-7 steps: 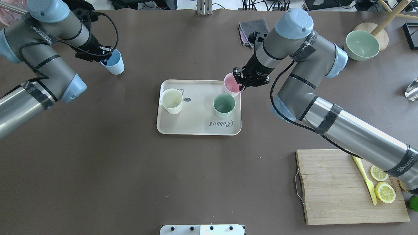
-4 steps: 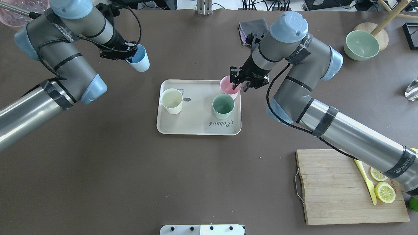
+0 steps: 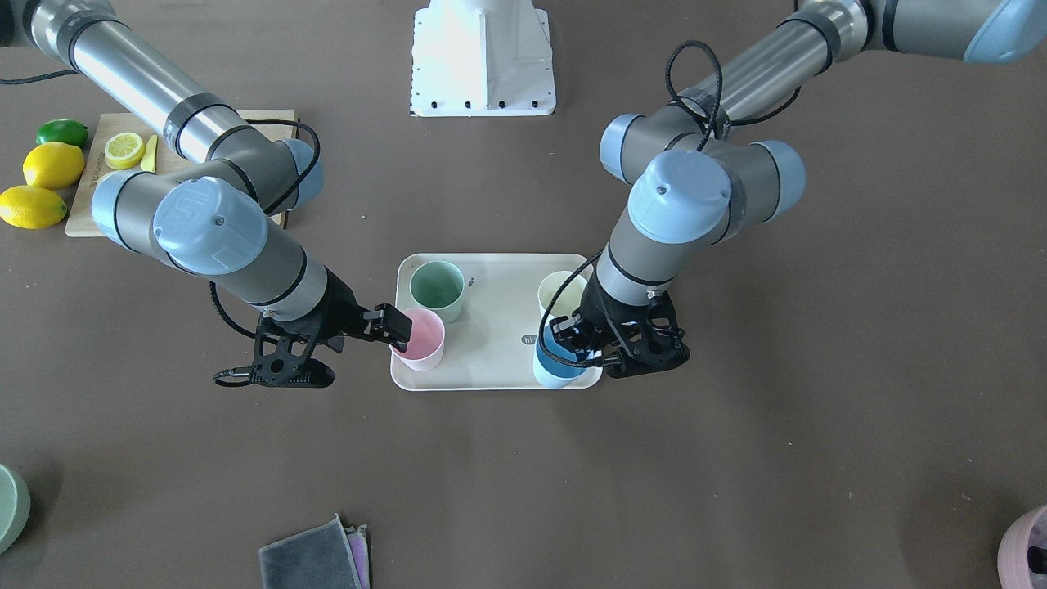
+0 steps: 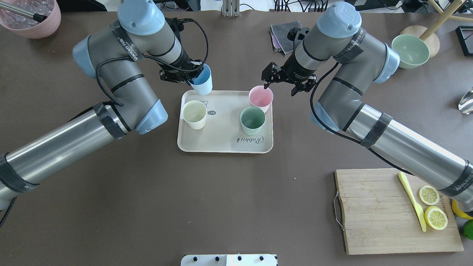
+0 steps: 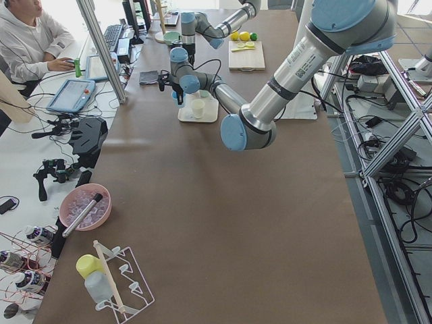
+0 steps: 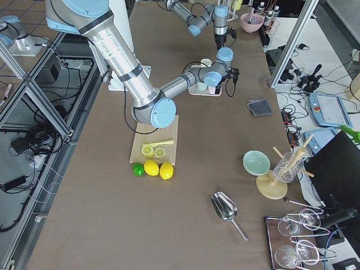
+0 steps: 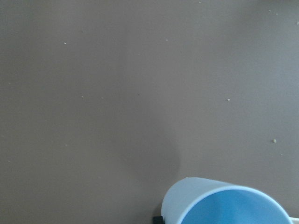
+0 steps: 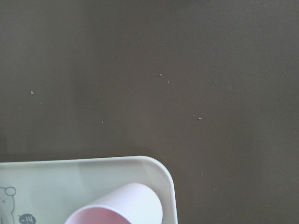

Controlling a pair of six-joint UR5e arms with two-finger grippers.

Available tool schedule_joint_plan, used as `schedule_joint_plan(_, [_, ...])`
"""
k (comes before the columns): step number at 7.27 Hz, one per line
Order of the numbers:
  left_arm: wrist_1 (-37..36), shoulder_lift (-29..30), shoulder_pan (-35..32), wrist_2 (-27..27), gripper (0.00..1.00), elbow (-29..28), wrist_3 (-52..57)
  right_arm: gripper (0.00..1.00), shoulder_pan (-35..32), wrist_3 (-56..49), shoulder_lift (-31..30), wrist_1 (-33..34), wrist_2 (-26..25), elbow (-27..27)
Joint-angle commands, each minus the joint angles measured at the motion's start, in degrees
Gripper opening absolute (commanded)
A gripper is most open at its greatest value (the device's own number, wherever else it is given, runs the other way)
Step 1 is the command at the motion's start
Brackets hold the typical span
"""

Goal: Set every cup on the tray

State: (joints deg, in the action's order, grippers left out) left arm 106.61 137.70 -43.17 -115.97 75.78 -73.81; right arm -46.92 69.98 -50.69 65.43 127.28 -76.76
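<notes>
Cups: four in view, three of them standing on the tray [image 4: 221,142]. The cream cup [image 4: 193,113] stands near the tray's left edge, beside the bunny drawing [image 4: 205,103]. The green cup [image 4: 252,120] stands toward the right, just beyond the "Rabbit" lettering [image 4: 251,139]. The pink cup [image 4: 261,96] stands upright in the far-right corner, just beside the green one.

The blue cup [image 4: 202,82] is the one left. I have it pinched at its rim in the left gripper [image 4: 193,75], at the tray's far-left corner. Whether its base is over the tray's rim or just outside it I cannot tell; the left wrist view shows only bare table [image 7: 140,93] beyond it.

The right gripper [image 4: 279,89] is spread wide, with one fingertip [image 4: 265,87] at the pink cup's far rim and the other well clear of it. I judge that cup set down.

By my reckoning the task is three-quarters done. What remains is to bring the blue cup inside the rim, lower it clear of the cream cup and let go.

Contents: all four cups look empty. Off the tray, a pink bowl [image 4: 37,29] holds clear lumps [image 4: 40,5] and a metal handle [image 4: 22,12]. A green bowl [image 4: 409,51] is empty.
</notes>
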Motion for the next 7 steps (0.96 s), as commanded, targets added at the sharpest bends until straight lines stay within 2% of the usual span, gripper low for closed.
schedule_joint_plan(1, [-0.6, 2.4, 3.5, 3.9, 0.00, -1.3, -1.5, 1.00, -0.4, 0.0, -0.7, -0.2, 0.2, -0.3])
schedule_joint_plan(2, [-0.6, 3.8, 4.2, 4.0, 0.21, -3.1, -2.5, 1.00, -0.6, 0.1, -1.2, 0.2, 0.2, -1.3])
schedule_joint_plan(3, [-0.6, 4.0, 4.4, 4.0, 0.97, -3.3, -3.1, 1.00, -1.2, 0.0, -1.6, 0.2, 0.2, -1.7])
schedule_joint_plan(4, [-1.1, 3.7, 2.7, 3.2, 0.98, -2.6, -2.2, 1.00, -4.6, -0.9, -2.0, 0.5, 2.9, -1.9])
schedule_joint_plan(5, [-3.9, 1.3, -0.8, -1.5, 0.98, 0.4, 3.4, 1.00, -8.7, -4.6, -4.4, 0.6, 6.7, -2.9])
schedule_joint_plan(6, [-8.9, -4.7, -4.3, -2.3, 0.98, 8.2, 11.6, 1.00, -13.6, -9.5, -7.6, 0.7, 10.1, -3.6])
schedule_joint_plan(7, [-13.0, -12.8, -7.4, -2.6, 0.98, 16.8, 20.5, 1.00, -16.9, -14.8, -12.1, 0.7, 11.2, -5.5])
